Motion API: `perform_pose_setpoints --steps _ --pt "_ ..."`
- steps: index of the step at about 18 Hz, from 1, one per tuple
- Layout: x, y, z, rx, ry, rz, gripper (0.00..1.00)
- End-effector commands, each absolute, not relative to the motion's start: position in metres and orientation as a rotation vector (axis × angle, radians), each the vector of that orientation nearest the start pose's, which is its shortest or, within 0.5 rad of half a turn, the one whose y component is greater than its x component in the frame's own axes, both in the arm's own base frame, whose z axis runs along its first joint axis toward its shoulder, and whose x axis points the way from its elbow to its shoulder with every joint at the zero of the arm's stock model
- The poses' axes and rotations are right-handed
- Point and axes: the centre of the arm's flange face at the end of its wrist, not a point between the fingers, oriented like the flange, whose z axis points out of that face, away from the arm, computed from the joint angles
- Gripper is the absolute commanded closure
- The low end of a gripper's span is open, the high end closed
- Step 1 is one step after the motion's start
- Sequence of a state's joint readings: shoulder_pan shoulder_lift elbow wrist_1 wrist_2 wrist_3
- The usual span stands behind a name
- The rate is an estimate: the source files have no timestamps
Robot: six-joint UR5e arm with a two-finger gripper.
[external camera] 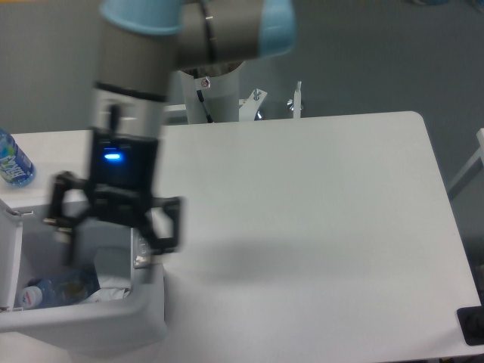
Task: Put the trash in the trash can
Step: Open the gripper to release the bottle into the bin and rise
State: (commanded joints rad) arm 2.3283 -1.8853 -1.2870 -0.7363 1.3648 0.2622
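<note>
- The black two-finger gripper (117, 238) hangs over the large white plastic rectangular trash can (144, 318), jaws spread wide and empty.
- Inside lie at least 3 items, including the clear plastic bottle with a white cap (53, 291) and the crumpled white paper scrap (113, 287).
- The blue-labelled bottle (11, 160) stands apart on the white table (318, 227); judged not trash.

Two bottles, one with purple-red label (47, 290) in the bin, one with blue label (13, 160) on the worktop (318, 219); one paper scrap (113, 283); at least one other item in the bin; one trash can (113, 321); one gripper (117, 227).
</note>
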Motion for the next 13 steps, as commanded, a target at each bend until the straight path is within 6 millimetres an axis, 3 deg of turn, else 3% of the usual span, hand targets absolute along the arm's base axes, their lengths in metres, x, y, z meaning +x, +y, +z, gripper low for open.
perform_pose_setpoints --steps 3,6,10,13 --pt "-0.374 0.557 0.563 -2.355 -0.482 0.498 0.0" --pt "-0.398 0.522 0.555 -2.509 -0.336 0.679 0.0" --pt "-0.416 0.477 0.552 -2.692 -0.147 0.7 0.0" --pt "-0.425 0.463 0.552 -2.746 -0.033 0.714 0.0"
